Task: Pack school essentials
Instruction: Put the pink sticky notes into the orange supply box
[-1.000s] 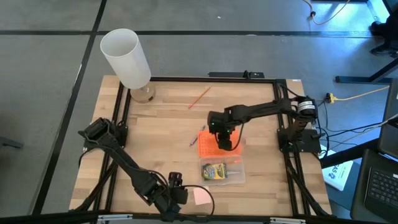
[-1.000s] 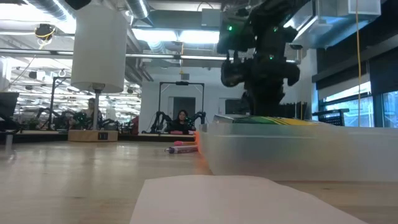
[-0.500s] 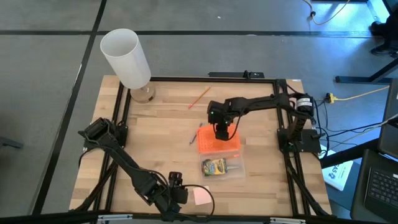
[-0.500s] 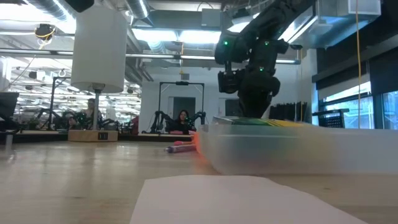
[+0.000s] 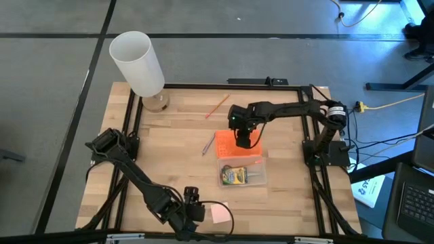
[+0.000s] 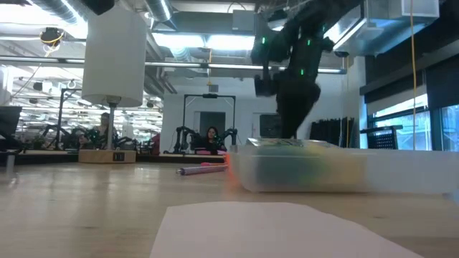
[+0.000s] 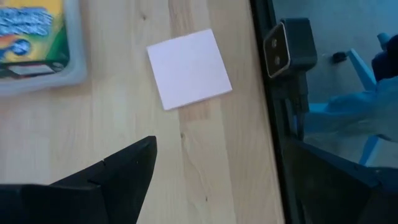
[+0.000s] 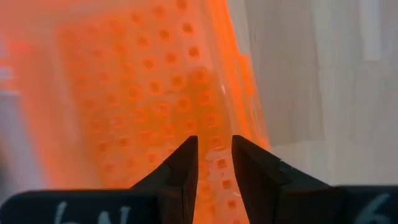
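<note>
the right tool (image 5: 243, 140) is nipped narrow onto the orange lid (image 5: 234, 146), next to the clear box (image 5: 241, 175) holding the crayon box (image 5: 234, 176). the pen (image 5: 207, 146) lies just beside the lid, a red pencil (image 5: 217, 106) further up the worktop (image 5: 176, 142). the left tool (image 5: 192, 211) waits near the pink sticky-note pad (image 5: 220, 214); it stands wide open.

Robotics lab: more arm rigs (image 6: 204, 136) behind.
</note>
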`<state>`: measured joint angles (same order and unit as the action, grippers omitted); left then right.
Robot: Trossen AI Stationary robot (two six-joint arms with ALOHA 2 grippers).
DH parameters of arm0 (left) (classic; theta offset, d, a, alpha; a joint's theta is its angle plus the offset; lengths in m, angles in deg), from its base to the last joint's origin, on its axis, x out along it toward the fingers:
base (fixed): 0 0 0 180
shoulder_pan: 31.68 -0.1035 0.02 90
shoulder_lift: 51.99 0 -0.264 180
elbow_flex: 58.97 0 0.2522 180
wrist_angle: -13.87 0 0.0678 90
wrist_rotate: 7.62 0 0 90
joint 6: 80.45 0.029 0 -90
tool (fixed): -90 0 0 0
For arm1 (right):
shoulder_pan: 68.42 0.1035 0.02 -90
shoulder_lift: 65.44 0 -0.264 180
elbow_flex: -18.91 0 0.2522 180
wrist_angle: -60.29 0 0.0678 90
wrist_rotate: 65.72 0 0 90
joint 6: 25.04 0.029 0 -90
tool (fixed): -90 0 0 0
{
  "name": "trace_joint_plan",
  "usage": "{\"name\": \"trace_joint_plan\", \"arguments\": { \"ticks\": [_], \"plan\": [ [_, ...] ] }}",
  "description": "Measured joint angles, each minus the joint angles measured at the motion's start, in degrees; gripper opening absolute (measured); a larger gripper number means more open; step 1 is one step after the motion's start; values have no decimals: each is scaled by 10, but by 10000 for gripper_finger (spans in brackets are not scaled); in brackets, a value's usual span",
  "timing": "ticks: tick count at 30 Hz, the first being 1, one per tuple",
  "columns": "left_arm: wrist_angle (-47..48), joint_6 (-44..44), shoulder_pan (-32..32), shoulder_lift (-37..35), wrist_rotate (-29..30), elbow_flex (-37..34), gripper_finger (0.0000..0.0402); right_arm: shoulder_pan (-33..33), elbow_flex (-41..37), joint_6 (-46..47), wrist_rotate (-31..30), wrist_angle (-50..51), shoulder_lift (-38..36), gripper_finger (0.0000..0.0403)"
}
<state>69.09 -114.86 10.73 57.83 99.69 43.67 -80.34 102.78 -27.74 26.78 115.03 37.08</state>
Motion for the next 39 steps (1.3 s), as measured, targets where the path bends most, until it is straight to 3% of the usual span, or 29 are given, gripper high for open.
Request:
{"name": "trace_joint_plan", "arguments": {
  "ticks": [7, 15, 19, 31, 39],
  "plan": [
    [-28, 3, 1, 15, 65, 1, 340, 80, 35, 45, 0, 52, -86, 101],
    [-80, 3, -6, 59, 72, 0, 340, 212, 42, 89, -74, 47, -161, 101],
    [-104, 1, -9, 68, 76, 0, 340, 267, 42, 83, -78, 42, -169, 101],
    [-143, 0, -11, 96, 78, 0, 340, 370, 42, 37, 46, -17, -169, 101],
    [-146, -4, -13, 98, 81, 0, 340, 380, 42, 45, 47, -35, -169, 101]
  ]
}}
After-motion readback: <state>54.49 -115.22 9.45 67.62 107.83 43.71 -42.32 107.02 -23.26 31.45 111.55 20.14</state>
